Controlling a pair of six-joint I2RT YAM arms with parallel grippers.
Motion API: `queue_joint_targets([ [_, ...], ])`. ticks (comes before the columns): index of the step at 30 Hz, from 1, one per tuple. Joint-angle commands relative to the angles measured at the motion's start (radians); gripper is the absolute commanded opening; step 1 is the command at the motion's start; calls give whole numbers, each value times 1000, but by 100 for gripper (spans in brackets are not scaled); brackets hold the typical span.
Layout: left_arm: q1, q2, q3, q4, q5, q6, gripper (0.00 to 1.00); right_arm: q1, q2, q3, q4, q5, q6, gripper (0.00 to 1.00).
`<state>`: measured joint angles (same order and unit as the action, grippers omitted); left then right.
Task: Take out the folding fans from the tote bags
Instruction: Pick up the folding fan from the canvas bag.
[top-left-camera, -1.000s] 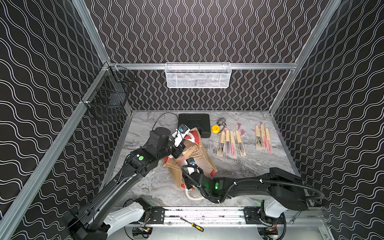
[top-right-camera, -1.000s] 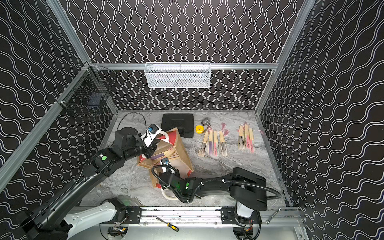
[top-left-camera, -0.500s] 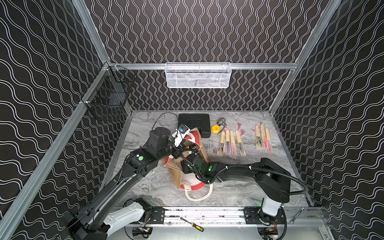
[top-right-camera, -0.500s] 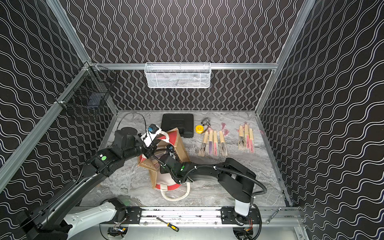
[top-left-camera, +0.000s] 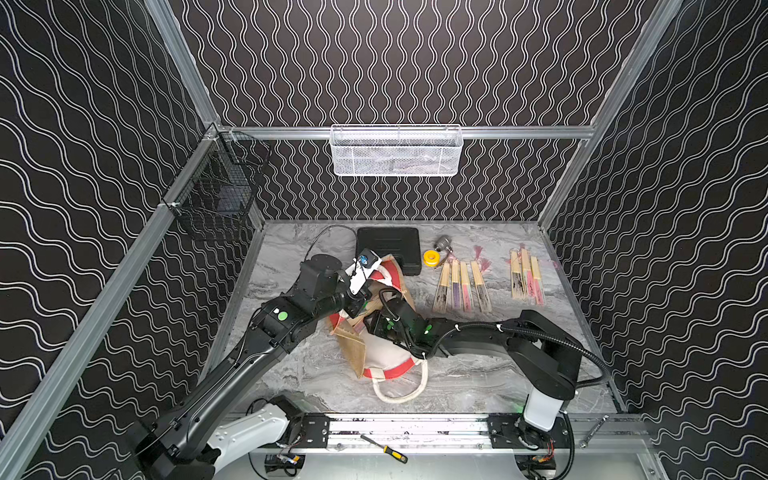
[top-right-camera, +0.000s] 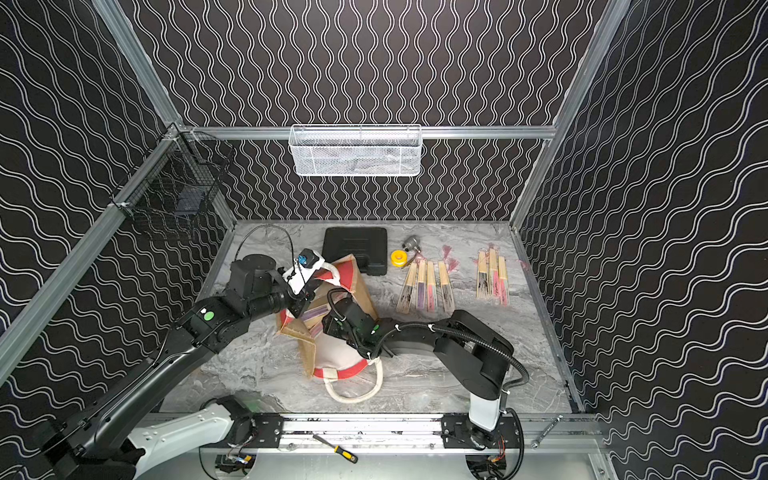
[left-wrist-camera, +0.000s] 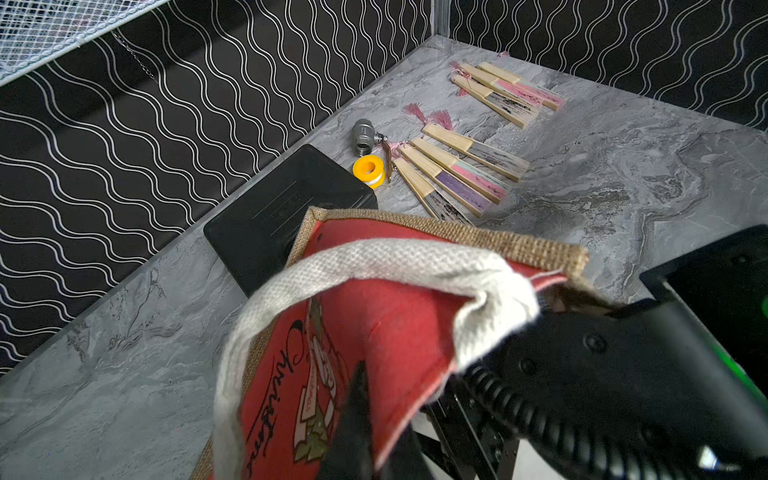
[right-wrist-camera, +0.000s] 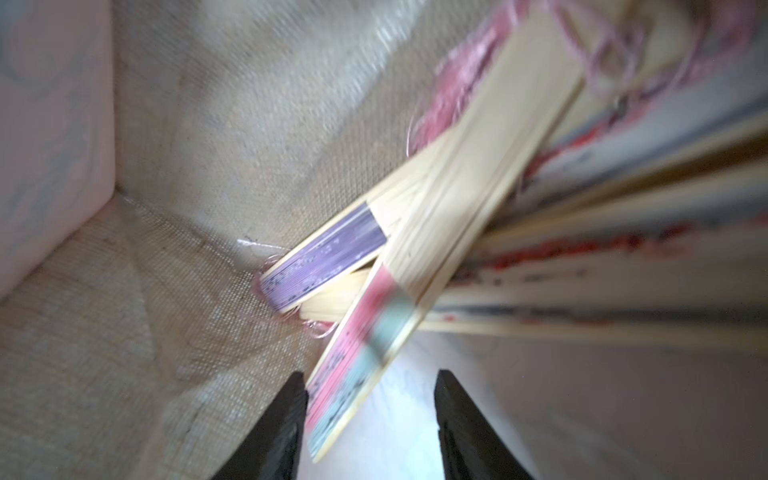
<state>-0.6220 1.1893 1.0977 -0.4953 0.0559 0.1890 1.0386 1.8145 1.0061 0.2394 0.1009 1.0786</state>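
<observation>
The tan jute tote bag (top-left-camera: 348, 347) (top-right-camera: 306, 353) lies tipped on the table's middle, its white rope handle (top-left-camera: 399, 392) toward the front. My left gripper (left-wrist-camera: 365, 374) (top-left-camera: 360, 300) is shut on the bag's red printed rim (left-wrist-camera: 386, 316) and holds the mouth up. My right gripper (right-wrist-camera: 368, 378) is inside the bag and open. A pink folding fan (right-wrist-camera: 361, 361) has its end between the fingers and lies against one finger (right-wrist-camera: 286, 415). A purple fan (right-wrist-camera: 328, 257) and more fans lie behind. Several fans (top-left-camera: 461, 286) (left-wrist-camera: 457, 174) and three more (top-left-camera: 525, 278) lie on the table at right.
A flat black case (top-left-camera: 388, 247) lies behind the bag, with a yellow tape roll (top-left-camera: 431, 257) and a metal fitting (top-left-camera: 444, 243) beside it. A white mesh basket (top-left-camera: 395, 149) hangs on the back wall, a black wire basket (top-left-camera: 216, 195) on the left. A screwdriver (top-left-camera: 384, 446) lies on the front rail.
My right arm has swung from the bag's front side up into its mouth, uncovering the bag's lower part and rope handle. The left gripper has kept its hold on the rim.
</observation>
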Motion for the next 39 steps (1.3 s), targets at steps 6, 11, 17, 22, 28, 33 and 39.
queue_joint_targets([
  [6,1,5,5,40,10,0,0,-20,40,-2,145,-91,118,51],
  [11,1,7,4,40,12,0,0,-25,76,8,157,-116,166,49],
  [17,1,9,5,40,15,0,0,-35,130,20,224,-162,201,45],
  [22,1,9,3,41,18,0,0,-43,137,19,296,-194,213,32],
  [28,1,10,4,40,19,0,0,-44,134,27,312,-203,222,17],
  [33,1,6,0,44,17,0,0,-46,121,11,303,-214,189,6],
  [39,0,3,0,43,9,0,0,-46,13,-74,268,-162,145,0],
])
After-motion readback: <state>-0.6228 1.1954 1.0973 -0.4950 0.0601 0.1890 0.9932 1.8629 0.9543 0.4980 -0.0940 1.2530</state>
